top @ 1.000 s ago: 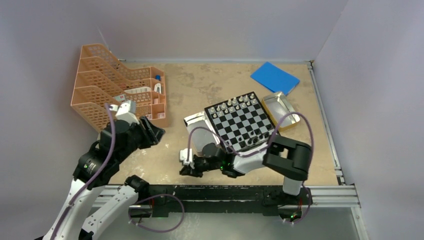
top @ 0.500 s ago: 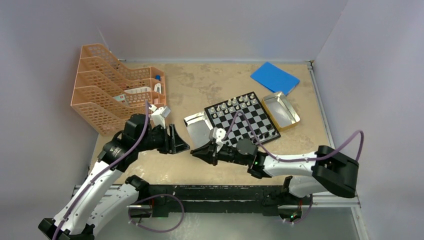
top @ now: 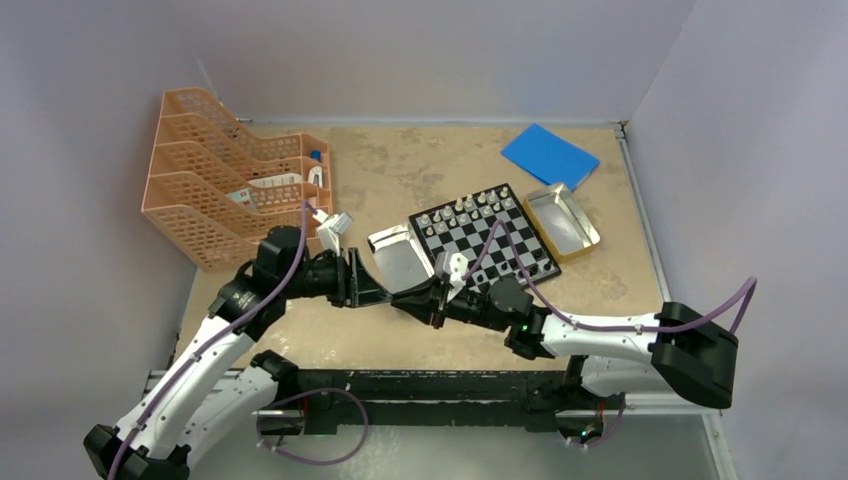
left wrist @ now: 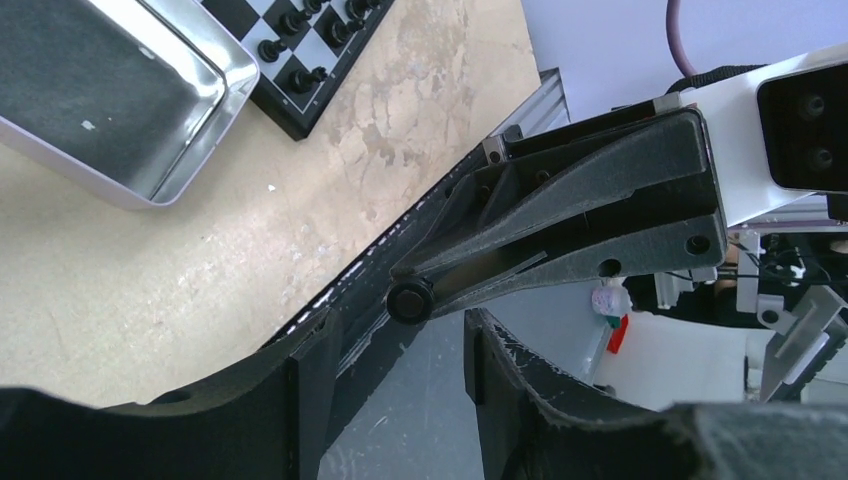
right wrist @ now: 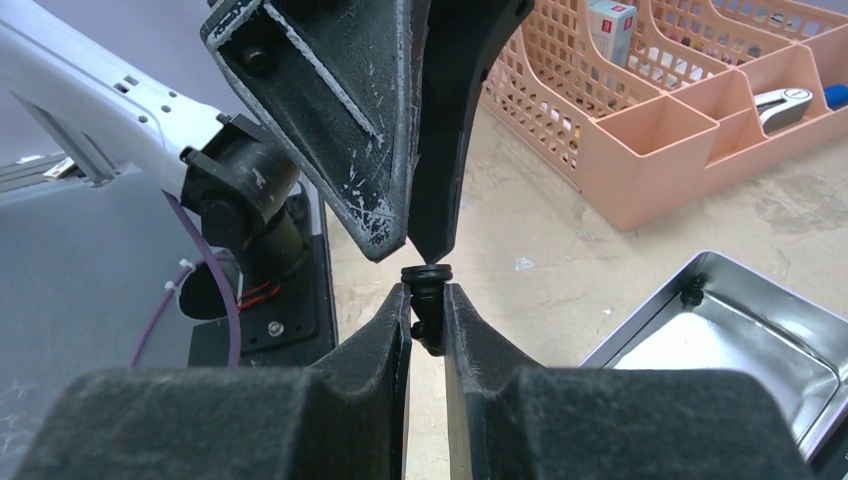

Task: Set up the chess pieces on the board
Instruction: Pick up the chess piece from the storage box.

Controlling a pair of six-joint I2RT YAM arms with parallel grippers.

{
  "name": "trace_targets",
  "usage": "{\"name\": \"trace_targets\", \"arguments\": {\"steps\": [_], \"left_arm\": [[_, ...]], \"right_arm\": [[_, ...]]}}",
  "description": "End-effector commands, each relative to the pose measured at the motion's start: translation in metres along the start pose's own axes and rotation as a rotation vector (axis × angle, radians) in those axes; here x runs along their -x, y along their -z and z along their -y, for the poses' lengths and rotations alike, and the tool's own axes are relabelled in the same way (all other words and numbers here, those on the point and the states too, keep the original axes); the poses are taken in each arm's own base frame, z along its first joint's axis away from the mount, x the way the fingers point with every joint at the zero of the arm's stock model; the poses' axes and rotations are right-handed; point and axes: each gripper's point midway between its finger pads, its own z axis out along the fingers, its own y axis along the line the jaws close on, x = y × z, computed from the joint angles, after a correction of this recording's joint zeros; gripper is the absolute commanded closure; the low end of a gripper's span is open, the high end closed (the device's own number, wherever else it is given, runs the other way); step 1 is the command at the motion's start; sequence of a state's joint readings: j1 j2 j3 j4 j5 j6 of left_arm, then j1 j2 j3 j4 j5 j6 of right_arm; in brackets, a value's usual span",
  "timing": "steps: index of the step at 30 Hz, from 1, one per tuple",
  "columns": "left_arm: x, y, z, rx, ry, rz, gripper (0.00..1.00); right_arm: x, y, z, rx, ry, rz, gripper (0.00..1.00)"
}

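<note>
My right gripper (right wrist: 428, 325) is shut on a small black chess piece (right wrist: 427, 288), held above the table left of the board (top: 485, 240). The piece's round base (left wrist: 410, 300) points at my left gripper (left wrist: 395, 350). That gripper is open, its fingertips (right wrist: 378, 235) just short of the piece, not touching it. In the top view the two grippers meet tip to tip, left (top: 383, 291) and right (top: 403, 298). White chess pieces (top: 465, 206) line the board's far edge. Black ones (left wrist: 300, 40) stand along its near edge.
An open silver tin (top: 400, 255) lies against the board's left side, right behind the grippers. A second tin (top: 563, 222) sits at the board's right, with a blue pad (top: 549, 155) behind it. An orange desk organizer (top: 235, 185) stands at the back left.
Both arms have swung toward each other. The left gripper came right from near the organizer and opened a little; the right gripper rose with the black piece to meet it.
</note>
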State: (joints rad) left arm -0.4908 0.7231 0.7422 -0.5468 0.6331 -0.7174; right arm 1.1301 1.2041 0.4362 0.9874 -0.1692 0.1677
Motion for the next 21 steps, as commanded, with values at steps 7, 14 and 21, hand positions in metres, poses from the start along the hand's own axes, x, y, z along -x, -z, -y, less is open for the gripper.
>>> {"name": "trace_targets", "arguments": {"steps": [7,14,21], "left_arm": [[0.003,-0.010,0.006,-0.075,0.055,-0.002,0.60],[0.004,-0.016,0.006,-0.092,0.083,-0.014,0.71],[0.002,-0.017,0.005,-0.095,0.085,-0.018,0.78]], "right_arm": [[0.028,-0.010,0.000,0.004,0.015,0.075,0.85],[0.027,-0.012,-0.001,0.015,0.024,0.079,0.85],[0.025,-0.012,-0.002,0.024,0.026,0.080,0.85]]}}
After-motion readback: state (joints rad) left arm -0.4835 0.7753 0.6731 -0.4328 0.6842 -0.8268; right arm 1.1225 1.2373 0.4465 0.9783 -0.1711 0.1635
